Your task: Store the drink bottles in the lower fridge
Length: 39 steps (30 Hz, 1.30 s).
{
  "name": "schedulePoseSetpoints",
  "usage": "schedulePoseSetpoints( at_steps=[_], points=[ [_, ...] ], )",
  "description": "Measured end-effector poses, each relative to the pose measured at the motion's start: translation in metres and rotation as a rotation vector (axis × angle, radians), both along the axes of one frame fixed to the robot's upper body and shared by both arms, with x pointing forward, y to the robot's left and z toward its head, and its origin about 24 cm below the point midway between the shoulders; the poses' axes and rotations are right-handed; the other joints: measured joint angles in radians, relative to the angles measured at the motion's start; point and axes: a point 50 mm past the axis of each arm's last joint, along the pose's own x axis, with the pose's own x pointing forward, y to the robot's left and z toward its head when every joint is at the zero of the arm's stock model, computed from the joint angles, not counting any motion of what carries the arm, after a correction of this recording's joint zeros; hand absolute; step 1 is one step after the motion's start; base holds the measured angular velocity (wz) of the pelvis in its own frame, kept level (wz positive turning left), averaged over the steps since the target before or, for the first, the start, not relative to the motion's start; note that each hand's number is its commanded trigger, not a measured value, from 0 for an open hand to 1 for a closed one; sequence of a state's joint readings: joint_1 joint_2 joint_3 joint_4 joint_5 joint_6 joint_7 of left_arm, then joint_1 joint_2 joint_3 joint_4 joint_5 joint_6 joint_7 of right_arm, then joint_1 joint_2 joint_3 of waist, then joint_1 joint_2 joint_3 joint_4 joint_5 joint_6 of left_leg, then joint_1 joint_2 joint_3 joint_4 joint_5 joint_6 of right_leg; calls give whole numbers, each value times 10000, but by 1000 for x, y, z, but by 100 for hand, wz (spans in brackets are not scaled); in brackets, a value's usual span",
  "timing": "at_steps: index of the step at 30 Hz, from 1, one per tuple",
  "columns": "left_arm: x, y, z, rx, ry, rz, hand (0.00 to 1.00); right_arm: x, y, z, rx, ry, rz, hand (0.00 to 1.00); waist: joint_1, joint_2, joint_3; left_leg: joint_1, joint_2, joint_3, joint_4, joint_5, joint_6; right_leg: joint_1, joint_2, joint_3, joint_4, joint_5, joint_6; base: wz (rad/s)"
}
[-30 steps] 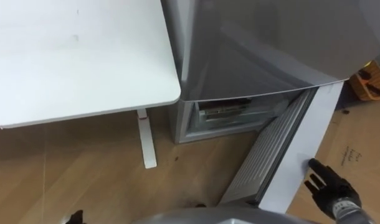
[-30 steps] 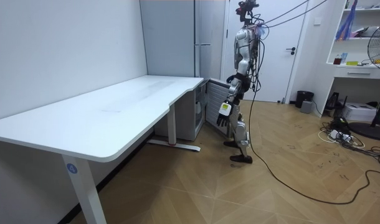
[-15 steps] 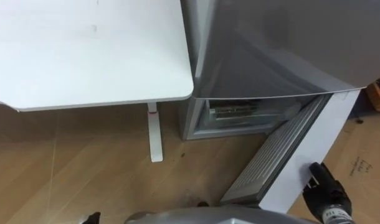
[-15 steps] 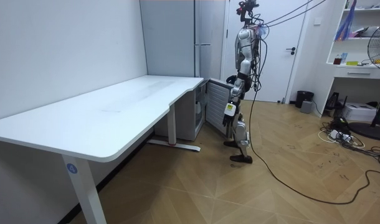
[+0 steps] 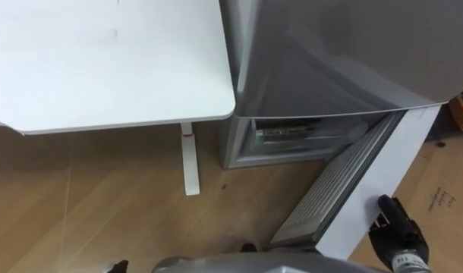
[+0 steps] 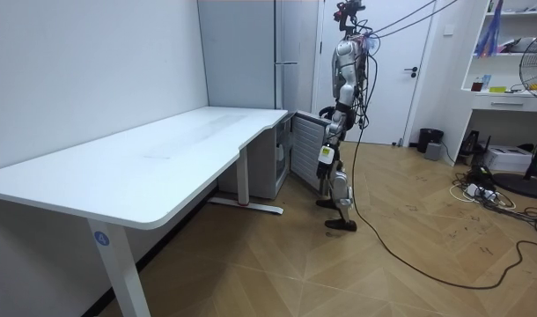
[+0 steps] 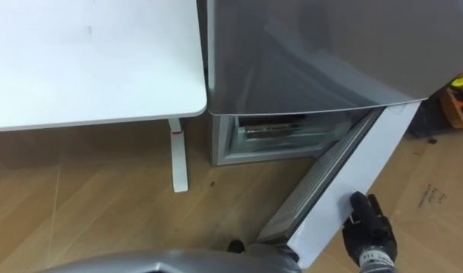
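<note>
Wooden floor (image 5: 102, 197) fronts the fridge (image 5: 330, 61); its lower door (image 5: 334, 189) stands ajar, right hand (image 5: 396, 227) at its face, probably to close it, fingers' curl unclear.

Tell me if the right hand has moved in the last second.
Yes: against the open lower fridge door, the right hand has shifted slightly toward the room camera.

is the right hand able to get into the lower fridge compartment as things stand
Probably not yet: the right hand is outside the half-open lower door, which stands between it and the compartment.
</note>
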<state>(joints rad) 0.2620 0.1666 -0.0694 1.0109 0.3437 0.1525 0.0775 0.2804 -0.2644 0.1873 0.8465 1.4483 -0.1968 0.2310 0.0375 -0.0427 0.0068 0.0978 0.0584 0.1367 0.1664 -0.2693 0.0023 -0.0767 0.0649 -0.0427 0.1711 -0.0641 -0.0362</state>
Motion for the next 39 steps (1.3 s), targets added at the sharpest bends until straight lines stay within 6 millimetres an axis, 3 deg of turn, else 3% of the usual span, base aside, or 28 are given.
schedulePoseSetpoints(
  at_steps=[11, 18, 26, 28, 30, 31, 32, 33, 34, 35, 36, 39],
  points=[
    [5, -6, -1, -141, 23, -676, 0, 9, 4, 5, -271, -203, 149, 0, 10, 128, 92, 2, -16, 4, 12, -2, 0, -152, 57, 199, 138, 14, -23, -6],
    [11, -9, 0, -375, -160, -1036, 0, 16, 7, 9, -408, -647, 201, 0, -60, 315, 21, -208, -51, 169, 95, 1, 5, -511, 71, 404, 328, 102, -41, -11],
    [20, -5, 0, -285, -377, -1211, 0, 27, 15, 13, 136, -1151, 262, 0, -55, 153, -37, -461, -311, 295, 409, 74, 124, -1084, -111, 639, 1012, 27, -1, -10],
    [23, -4, 0, -241, -418, -1205, 0, 34, 23, 14, 447, -1392, 369, 0, -59, -37, -50, -635, -403, 374, 424, 150, 206, -1235, -151, 769, 980, 210, 66, -14],
    [22, -4, 0, -236, -389, -1216, 0, 40, 27, 15, 642, -1494, 505, 0, -48, -75, -88, -815, -328, 713, 448, 195, 274, -1213, -96, 918, 568, 577, 178, -23],
    [22, -2, 0, -154, -297, -1228, 0, 42, 28, 15, 711, -1554, 564, 0, -36, -96, -66, -859, -78, 1197, 433, 228, 289, -1319, -189, 424, 1282, 305, 104, -17],
    [20, -1, 0, -129, -224, -1210, 0, 40, 28, 15, 758, -1522, 565, 0, -27, -93, -86, -835, 3, 1388, 441, 241, 265, -1277, -345, -19, 1964, -182, 55, 0],
    [18, -1, 0, -126, -176, -1203, 0, 40, 29, 14, 803, -1516, 606, 0, 24, -106, -93, -778, 63, 1624, 398, 278, 223, -890, -641, -784, 2892, -1006, 171, -16],
    [18, -2, 0, -176, -133, -1107, 0, 41, 30, 15, 887, -1579, 707, 0, 224, -180, -91, -757, -25, 1742, 440, 280, 215, -450, -951, -966, 3035, -1509, 429, -27],
    [17, -1, 0, -166, -52, -1062, 0, 42, 30, 15, 912, -1666, 778, 0, 283, -251, -60, -788, -72, 1796, 571, 248, 199, -338, -989, -885, 2821, -1622, 515, -42],
    [14, -1, 0, -176, 144, -1015, 0, 43, 31, 16, 953, -1791, 901, 0, 339, -342, -64, -852, -151, 1738, 757, 199, 159, -238, -984, -887, 2458, -1696, 441, -45],
    [13, -2, -1, -310, 336, -1045, 0, 46, 36, 17, 994, -1982, 1332, 0, 414, -240, -59, -926, -180, 1613, 777, 197, 155, 47, -906, -1049, 1715, -1655, 376, -23]
  ],
)
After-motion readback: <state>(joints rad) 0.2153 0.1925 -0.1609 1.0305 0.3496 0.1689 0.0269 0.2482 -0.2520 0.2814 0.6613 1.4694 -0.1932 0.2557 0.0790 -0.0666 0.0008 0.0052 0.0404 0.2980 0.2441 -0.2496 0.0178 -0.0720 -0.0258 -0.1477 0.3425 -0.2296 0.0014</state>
